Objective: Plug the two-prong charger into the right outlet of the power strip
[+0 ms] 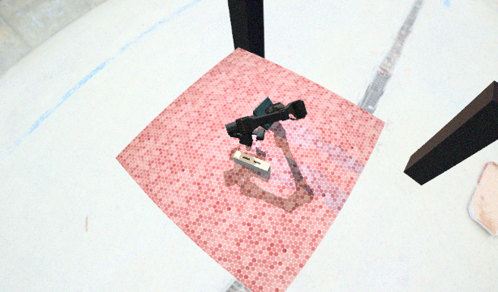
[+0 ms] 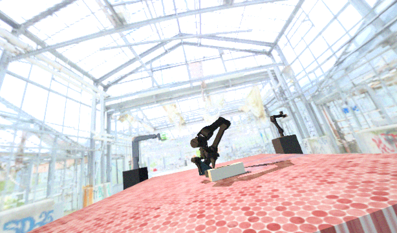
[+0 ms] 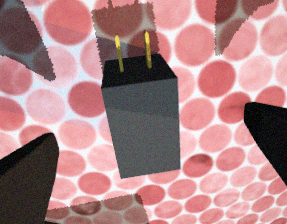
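My gripper [image 3: 151, 127], spread wide and empty, hangs over the dark grey two-prong charger [image 3: 142, 123] lying flat on the red-dotted bench [image 3: 74, 43], long axis between my fingers, brass prongs pointing away.

From overhead the arm [image 1: 269, 115] covers the charger; the power strip's [image 1: 252, 164] outlets are too small to make out. Up close, both fingers of the claw run off the frame's edges
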Available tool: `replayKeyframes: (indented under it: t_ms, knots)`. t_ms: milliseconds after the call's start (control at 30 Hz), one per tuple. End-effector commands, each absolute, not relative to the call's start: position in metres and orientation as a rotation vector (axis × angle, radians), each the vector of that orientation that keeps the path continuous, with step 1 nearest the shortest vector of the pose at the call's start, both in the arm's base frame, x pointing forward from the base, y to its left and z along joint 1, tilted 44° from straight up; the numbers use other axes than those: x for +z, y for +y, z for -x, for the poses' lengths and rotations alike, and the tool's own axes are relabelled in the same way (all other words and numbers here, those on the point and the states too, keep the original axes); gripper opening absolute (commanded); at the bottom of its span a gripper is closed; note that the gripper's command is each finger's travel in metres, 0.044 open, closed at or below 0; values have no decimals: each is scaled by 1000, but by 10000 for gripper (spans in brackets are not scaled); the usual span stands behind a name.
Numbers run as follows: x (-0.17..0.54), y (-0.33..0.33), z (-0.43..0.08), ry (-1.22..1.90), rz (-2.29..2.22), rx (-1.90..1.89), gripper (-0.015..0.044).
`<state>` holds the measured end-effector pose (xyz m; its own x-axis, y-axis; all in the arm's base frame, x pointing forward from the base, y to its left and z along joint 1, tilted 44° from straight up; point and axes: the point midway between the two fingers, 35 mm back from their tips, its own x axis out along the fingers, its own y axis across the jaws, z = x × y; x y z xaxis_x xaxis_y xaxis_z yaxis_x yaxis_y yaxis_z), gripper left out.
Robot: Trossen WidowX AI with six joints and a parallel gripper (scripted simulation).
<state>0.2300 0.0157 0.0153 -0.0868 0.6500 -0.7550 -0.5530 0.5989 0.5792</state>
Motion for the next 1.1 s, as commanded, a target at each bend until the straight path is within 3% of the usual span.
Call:
replayKeyframes:
  t_ms: [0,567,933,1067]
  knots:
    - [9,22,-227,1326,-107,1007,440]
    - [-4,36,-225,1325,-109,1009,440]
    - [-2,34,-228,1321,-96,1007,151]
    - [-2,34,-228,1321,-96,1007,125]
